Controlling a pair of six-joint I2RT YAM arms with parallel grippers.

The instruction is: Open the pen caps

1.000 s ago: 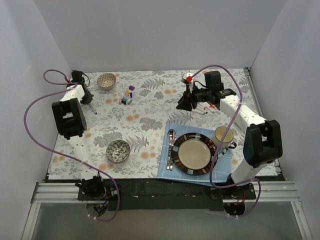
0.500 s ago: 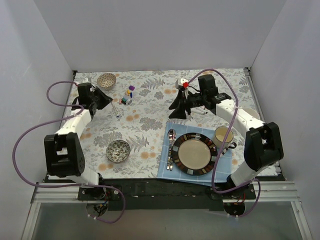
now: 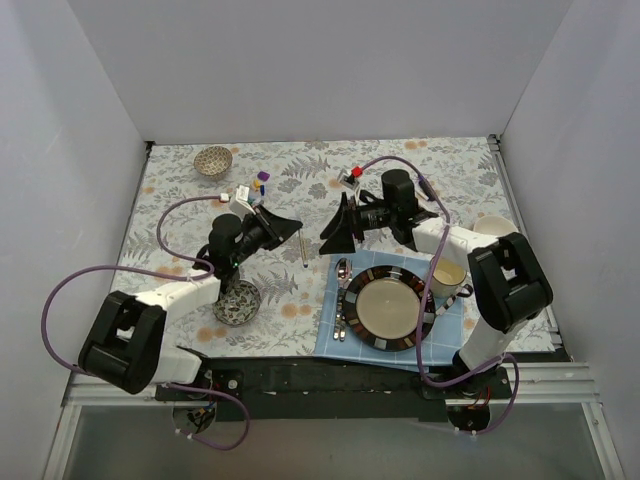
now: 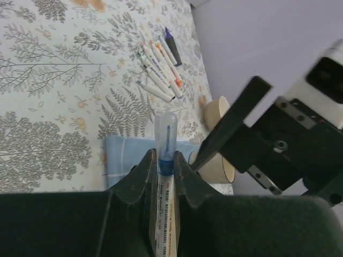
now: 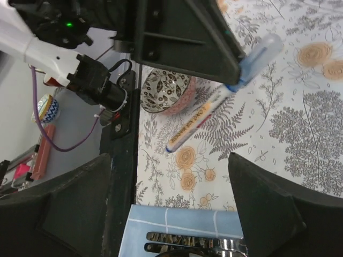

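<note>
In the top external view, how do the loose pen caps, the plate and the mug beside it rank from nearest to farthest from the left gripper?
1. The pen caps, just behind the left gripper holding the pen, on its left.
2. The plate, nearer the bases, to the right.
3. The mug, farther right, beyond the plate.

Overhead view; both close wrist views share pen [image 4: 166, 203].

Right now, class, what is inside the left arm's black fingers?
A white-barrelled pen with a blue band, its pale translucent cap poking out beyond the black fingers. The barrel's sides are covered where they press.
</note>
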